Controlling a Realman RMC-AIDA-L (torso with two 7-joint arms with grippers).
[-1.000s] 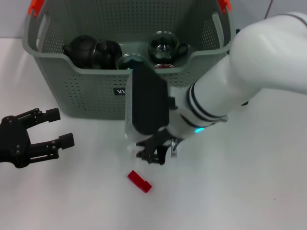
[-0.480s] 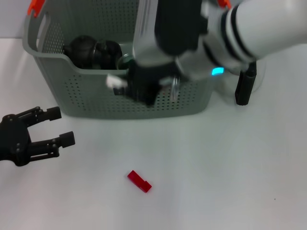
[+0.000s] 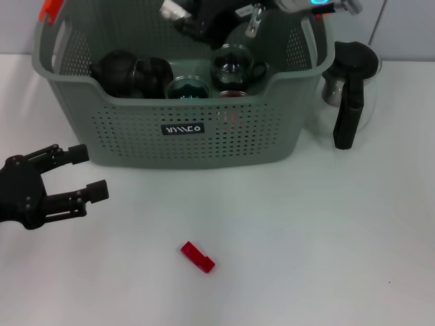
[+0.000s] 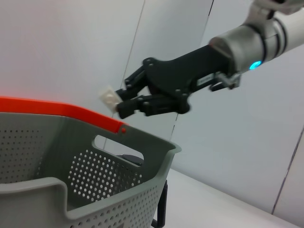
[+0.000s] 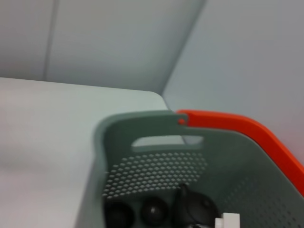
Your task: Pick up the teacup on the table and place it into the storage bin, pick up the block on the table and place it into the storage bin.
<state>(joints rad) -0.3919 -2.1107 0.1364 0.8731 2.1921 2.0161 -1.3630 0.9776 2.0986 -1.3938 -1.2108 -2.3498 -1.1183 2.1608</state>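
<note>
right pincer point(image 4: 124, 102): closed on white block point(image 4: 109, 98) above storage bin point(image 3: 136, 136) | left pincer point(image 3: 85, 173): open, empty, parked

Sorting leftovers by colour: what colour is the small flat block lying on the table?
Red: the small flat block shows best in the head view.

- White table point(image 3: 326, 238) fills my head view, evenly lit.
- Pale grey panelled wall point(image 4: 61, 42) behind, vertical seams; meets table at 12 o'clock.
</note>
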